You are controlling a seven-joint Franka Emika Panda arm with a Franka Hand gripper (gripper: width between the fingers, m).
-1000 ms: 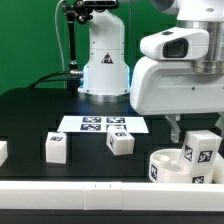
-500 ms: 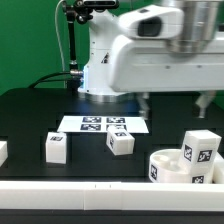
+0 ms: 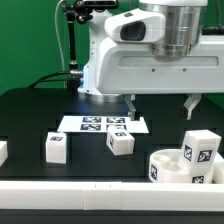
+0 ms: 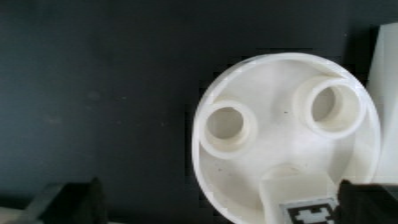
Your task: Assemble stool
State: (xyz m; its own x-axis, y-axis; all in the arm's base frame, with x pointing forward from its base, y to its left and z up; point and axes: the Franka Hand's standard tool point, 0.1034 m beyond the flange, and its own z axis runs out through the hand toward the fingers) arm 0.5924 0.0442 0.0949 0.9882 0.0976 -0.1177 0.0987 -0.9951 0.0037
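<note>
The round white seat (image 3: 162, 166) lies at the front of the exterior view's right. One blocky white leg (image 3: 200, 151) with a tag stands upright on it. Two more tagged legs (image 3: 56, 146) (image 3: 121, 141) lie loose on the black table. My gripper (image 3: 160, 103) hangs open and empty above and behind the seat, its fingers (image 3: 130, 103) wide apart. In the wrist view the seat (image 4: 267, 90) shows two round holes and the mounted leg (image 4: 302, 204) lies between my dark fingertips (image 4: 71, 201).
The marker board (image 3: 100, 124) lies flat behind the loose legs. A white rail (image 3: 80, 190) runs along the table's front edge. A white block (image 3: 2, 152) sits at the exterior view's left edge. The robot base (image 3: 103, 60) stands at the back.
My gripper has risen from beside the leg on the seat and shifted toward the exterior view's left. The leg stays standing on the seat.
</note>
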